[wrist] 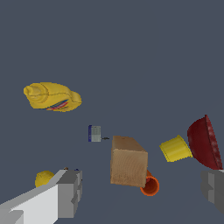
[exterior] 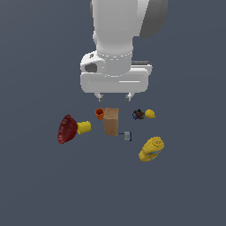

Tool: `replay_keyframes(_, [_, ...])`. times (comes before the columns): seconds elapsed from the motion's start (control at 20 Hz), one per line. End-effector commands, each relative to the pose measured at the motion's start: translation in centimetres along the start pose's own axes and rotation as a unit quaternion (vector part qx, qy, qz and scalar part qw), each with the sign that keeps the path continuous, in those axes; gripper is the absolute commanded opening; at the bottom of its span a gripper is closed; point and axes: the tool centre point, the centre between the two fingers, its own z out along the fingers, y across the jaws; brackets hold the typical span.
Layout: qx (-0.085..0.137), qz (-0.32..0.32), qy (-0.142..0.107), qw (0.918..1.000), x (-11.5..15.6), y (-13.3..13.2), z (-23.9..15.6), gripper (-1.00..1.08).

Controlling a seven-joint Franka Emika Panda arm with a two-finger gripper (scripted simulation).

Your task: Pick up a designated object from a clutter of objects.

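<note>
The tan-brown box (exterior: 111, 122) (wrist: 128, 161) stands upright in the middle of the clutter. My gripper (exterior: 114, 96) (wrist: 142, 192) hovers open above and a little behind it, with nothing between its fingers. An orange cup (exterior: 99, 114) (wrist: 150, 185) touches the box on the exterior view's left. A yellow cup (exterior: 84, 127) (wrist: 175, 148) lies beside a dark red bowl (exterior: 67, 129) (wrist: 204, 142). A yellow bottle (exterior: 151, 148) (wrist: 51, 96) lies at the exterior view's right.
A small grey-blue piece (exterior: 127, 136) (wrist: 94, 133) sits just by the box. A yellow lemon-like piece (exterior: 150, 114) (wrist: 44, 178) lies next to a small dark item (exterior: 138, 114). The floor is plain dark grey.
</note>
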Motion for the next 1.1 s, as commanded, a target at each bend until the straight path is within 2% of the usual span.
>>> replay_keyframes(0.0, [0.0,0.0,0.0,1.0,0.0,0.0,0.0,1.0])
replay_keyframes(0.7, [0.006,0.022,-0.005,0.9997,0.2,1.4,0.2,1.0])
replay_keyframes(1.05, [0.004,0.028,-0.008,0.9996,-0.6,1.5,2.5,1.0])
